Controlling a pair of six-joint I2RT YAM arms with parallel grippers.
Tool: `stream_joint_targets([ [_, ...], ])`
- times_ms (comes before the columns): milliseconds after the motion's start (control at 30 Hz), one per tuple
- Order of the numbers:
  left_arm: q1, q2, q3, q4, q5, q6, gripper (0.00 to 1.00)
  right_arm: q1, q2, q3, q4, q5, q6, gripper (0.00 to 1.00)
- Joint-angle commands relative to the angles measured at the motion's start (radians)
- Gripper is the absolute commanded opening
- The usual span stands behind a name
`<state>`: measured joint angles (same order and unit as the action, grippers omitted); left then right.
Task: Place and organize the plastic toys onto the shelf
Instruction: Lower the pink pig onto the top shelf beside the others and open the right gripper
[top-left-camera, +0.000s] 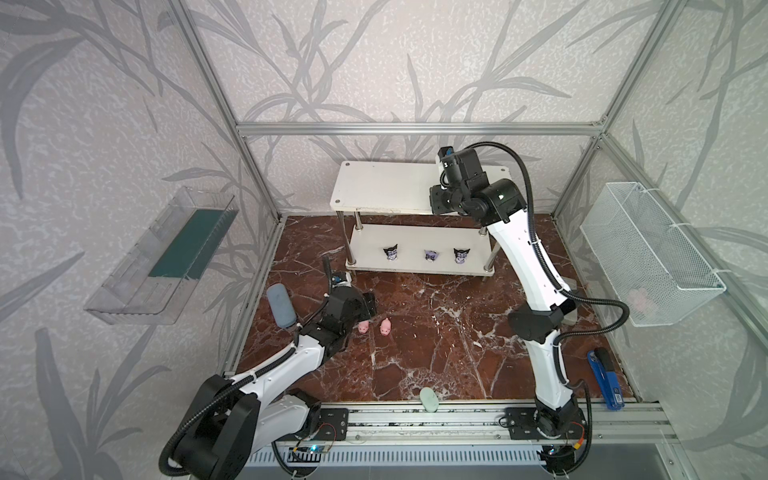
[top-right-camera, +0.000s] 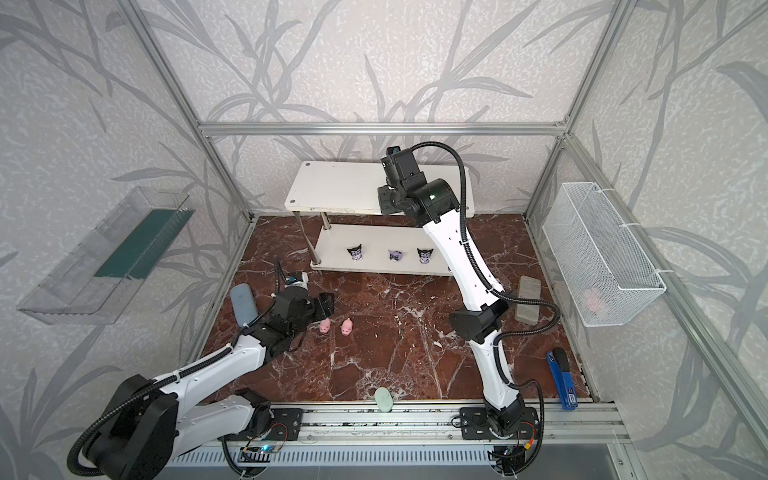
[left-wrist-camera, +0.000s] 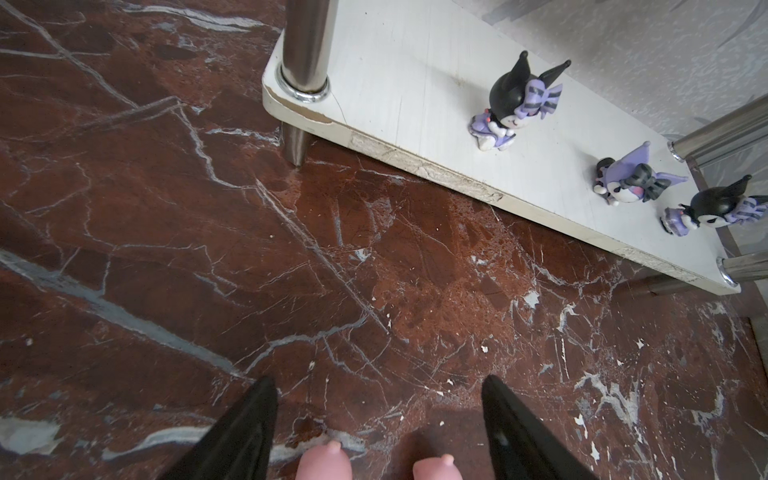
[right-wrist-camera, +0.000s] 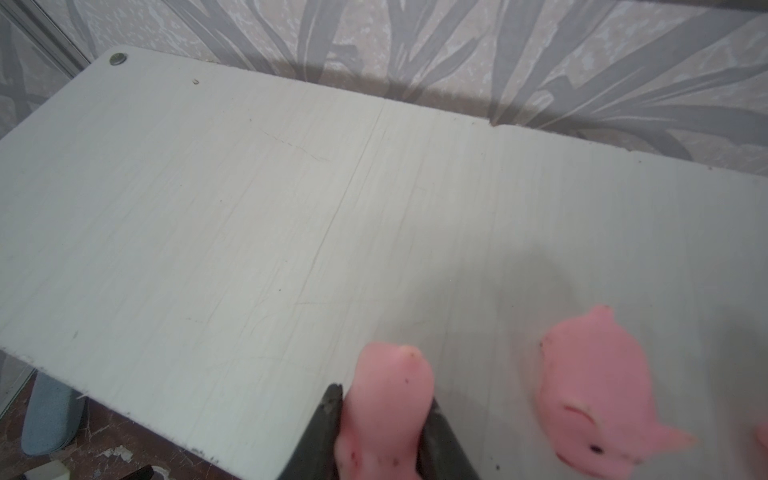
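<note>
**Checker:** Entry one. Right hand, state?

**Arm:** My right hand (right-wrist-camera: 384, 397) is clamped on a pink pig (right-wrist-camera: 388, 419), with a dark finger on each flank; both of the fingers (right-wrist-camera: 320, 432) show clearly. In the right wrist view the pair sits at the lower middle of the frame, over the top board (right-wrist-camera: 249, 208) of the shelf (top-left-camera: 382, 187). I cannot tell whether the pig touches the board.

**Checker:** Anything else on that board?

**Arm:** A second pig (right-wrist-camera: 594, 390) rests on it at the lower right of the frame, just beside the held one and apart from it.

**Checker:** Left hand?

**Arm:** My left hand (left-wrist-camera: 378, 381) is spread wide and holds nothing. In a top view it is left of centre, low over the bench (top-left-camera: 436, 332). Just below it in the frame two more pigs stand side by side, the left pig (top-left-camera: 363, 327) and the right pig (top-left-camera: 385, 327). Their pink backs show between my fingers at the bottom edge of the left wrist view.

**Checker:** Shelf position and lower tier?

**Arm:** The shelf stands at the upper middle of a top view, against the back wall. On the lower board (top-left-camera: 365, 253) three black-and-purple figurines stand in a row, spaced apart: left figurine (top-left-camera: 390, 252), middle figurine (top-left-camera: 430, 254), right figurine (top-left-camera: 460, 254).
</note>
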<state>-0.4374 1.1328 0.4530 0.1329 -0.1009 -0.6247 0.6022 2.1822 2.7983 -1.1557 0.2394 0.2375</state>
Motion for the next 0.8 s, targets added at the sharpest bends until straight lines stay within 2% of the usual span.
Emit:
stream_joint_targets([
  [0,0.006,0.001,-0.010,0.020,0.006,-0.008,0.76,-0.009,0.002,0.020,0.011,-0.009,-0.006,0.29],
  [767,0.014,0.012,-0.013,0.025,0.007,-0.005,0.76,-0.033,0.062,0.036,0.068,-0.042,-0.019,0.33],
])
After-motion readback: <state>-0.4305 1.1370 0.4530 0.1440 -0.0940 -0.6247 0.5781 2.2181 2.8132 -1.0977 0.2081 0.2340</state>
